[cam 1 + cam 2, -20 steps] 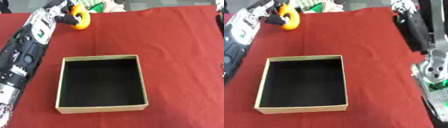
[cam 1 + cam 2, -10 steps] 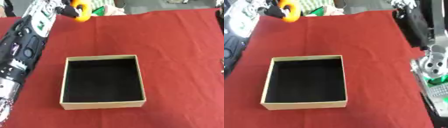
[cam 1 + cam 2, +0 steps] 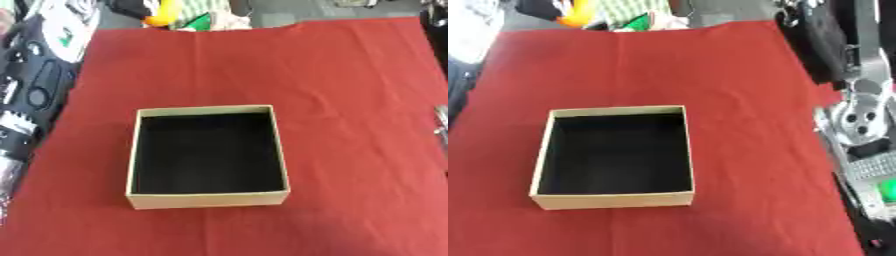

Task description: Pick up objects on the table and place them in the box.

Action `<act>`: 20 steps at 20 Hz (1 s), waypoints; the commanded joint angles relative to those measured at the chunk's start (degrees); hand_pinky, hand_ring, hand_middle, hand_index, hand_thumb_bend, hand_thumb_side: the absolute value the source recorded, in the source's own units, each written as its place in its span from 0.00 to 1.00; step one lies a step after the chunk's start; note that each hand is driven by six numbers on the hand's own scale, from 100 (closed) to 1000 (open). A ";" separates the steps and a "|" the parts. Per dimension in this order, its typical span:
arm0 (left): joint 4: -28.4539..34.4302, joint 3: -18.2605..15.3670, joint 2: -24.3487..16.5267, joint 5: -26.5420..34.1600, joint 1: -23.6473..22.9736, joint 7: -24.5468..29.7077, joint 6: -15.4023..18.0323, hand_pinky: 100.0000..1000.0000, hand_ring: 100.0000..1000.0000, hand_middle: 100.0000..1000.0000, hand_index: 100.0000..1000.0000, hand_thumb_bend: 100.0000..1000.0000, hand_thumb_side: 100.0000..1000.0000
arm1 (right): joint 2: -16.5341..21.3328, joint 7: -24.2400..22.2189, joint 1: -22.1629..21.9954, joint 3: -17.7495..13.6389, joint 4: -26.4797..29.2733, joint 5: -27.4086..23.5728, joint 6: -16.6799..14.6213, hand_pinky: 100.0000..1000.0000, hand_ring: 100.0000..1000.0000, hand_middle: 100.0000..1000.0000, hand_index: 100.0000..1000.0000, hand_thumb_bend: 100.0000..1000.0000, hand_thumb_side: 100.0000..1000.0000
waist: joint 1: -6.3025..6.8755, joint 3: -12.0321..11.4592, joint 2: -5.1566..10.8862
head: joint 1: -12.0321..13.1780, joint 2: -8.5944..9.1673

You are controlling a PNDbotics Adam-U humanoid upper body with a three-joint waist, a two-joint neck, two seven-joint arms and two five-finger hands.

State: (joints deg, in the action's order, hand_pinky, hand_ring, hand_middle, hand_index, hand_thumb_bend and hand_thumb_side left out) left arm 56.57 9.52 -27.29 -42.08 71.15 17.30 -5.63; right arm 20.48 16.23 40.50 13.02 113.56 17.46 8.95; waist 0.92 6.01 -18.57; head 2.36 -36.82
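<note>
At the far left corner of the table [image 3: 350, 75] in the left eye view, the orange object [image 3: 160, 19] sits by the left robot hand [image 3: 131, 7], grip impossible to tell, well beyond the empty box [image 3: 206, 199], while the right eye view just shows the right arm [image 3: 859, 100] idle, hand in view.

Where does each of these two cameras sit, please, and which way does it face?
Left eye view: in the robot's head, looking down at the open tan cardboard box on the red tablecloth; the black left arm runs up the left edge.
Right eye view: beside it, same downward aim; the black and silver right arm fills the right edge.
Shared: the box, the cloth, and an orange rounded object at the far left edge, where the left hand is too blurred to read.
</note>
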 commanded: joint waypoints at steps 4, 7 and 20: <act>10.13 5.04 -6.29 5.71 -2.93 -1.63 1.74 0.03 0.45 0.50 0.64 0.00 0.11 | 0.48 -0.37 0.54 -0.80 1.03 0.85 -0.27 0.91 0.83 0.77 0.91 0.00 0.77 | -0.12 -0.28 2.11 | -1.00 -1.09; 14.48 7.09 -8.11 8.39 -5.35 -2.89 2.95 0.03 0.45 0.50 0.64 0.00 0.10 | 0.41 -0.38 0.52 -0.91 1.03 0.97 -0.32 0.90 0.83 0.77 0.91 0.00 0.77 | -0.22 -0.35 2.31 | -1.39 -1.23; 33.10 15.89 -13.29 15.64 -13.00 -5.56 -0.07 0.03 0.45 0.49 0.62 0.00 0.10 | 0.21 -0.08 0.43 -1.12 1.03 1.13 -0.56 0.91 0.83 0.78 0.91 0.00 0.77 | -0.25 -0.36 2.21 | -1.78 -0.97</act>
State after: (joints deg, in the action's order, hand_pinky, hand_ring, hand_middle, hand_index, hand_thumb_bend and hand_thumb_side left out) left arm 87.30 25.36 -38.50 -26.77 57.31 12.19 -4.99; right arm 20.40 16.13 40.30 12.37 113.56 18.51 8.58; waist 0.68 5.65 -17.68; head 0.76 -37.76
